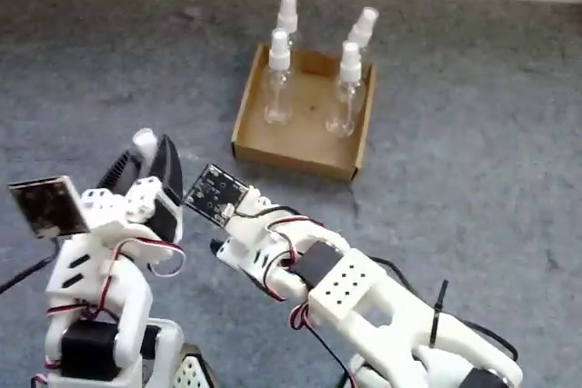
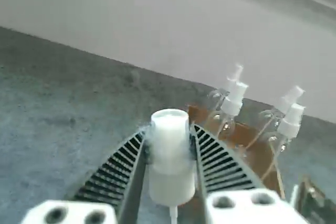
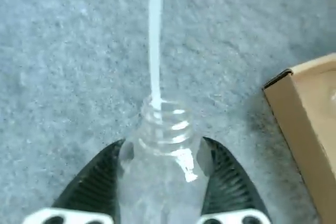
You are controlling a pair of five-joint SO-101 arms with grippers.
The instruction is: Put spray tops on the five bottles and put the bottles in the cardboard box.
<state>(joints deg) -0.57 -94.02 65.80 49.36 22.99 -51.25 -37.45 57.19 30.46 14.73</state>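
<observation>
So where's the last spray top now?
The spray top is pinched in the left hand, short of the cardboard box, its tube dipping into the bottle the right hand holds.
</observation>
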